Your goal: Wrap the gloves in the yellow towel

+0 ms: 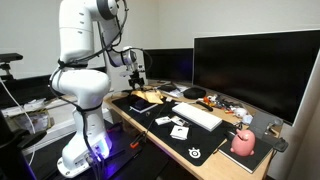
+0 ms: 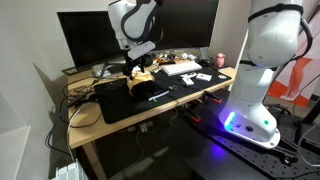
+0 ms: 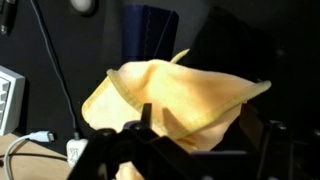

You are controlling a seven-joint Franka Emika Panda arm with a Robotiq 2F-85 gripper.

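Hand [image 3: 185, 150]: jaws wide apart, directly over the cloth.
Yellow towel [image 3: 170, 95]: bunched, folded over, on black mat [image 2: 150, 105] atop worktop [image 2: 85, 125].

Arm [image 1: 82, 82] upright, elbow bent forward; hand [image 3: 185, 148] points downward, jaws spread wide apart.

Monitor [image 2: 85, 38] near behind yellow towel [image 2: 142, 76]; black mat [image 2: 150, 102] open
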